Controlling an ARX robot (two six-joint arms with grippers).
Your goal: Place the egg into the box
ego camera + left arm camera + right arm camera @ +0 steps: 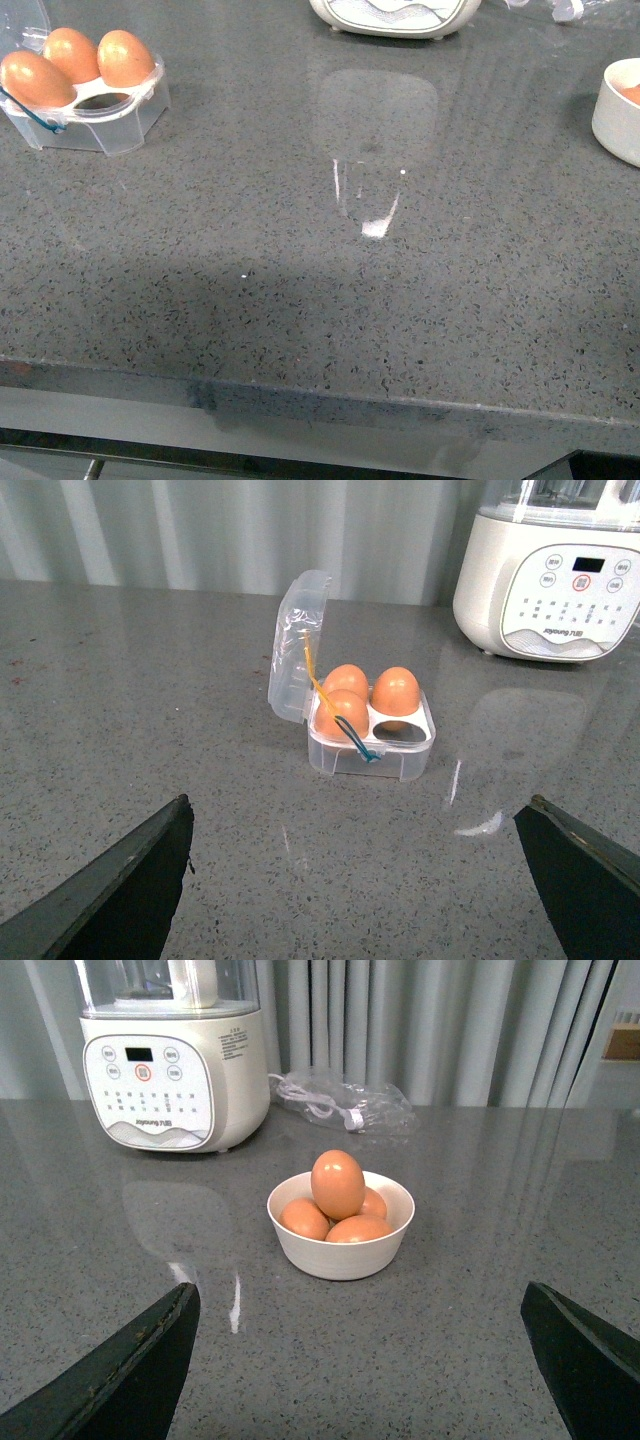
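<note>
Right, my left gripper (pixel 357 805) and right gripper (pixel 360 1290) both hang spread wide, holding nothing. The egg (pixel 337 1184) sits atop the pile in the white bowl (pixel 340 1255), ahead of my right gripper. The box (pixel 400 765) stands open before my left gripper, three cups filled, one empty.

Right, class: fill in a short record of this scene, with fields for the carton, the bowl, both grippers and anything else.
egg carton: clear, lid open, three eggs in, one cup empty
bowl: white, four eggs visible, top egg perched on the others
left gripper: open, holding nothing
right gripper: open, holding nothing
appliance: white, with button panel
plastic bag: clear, cable inside
</note>
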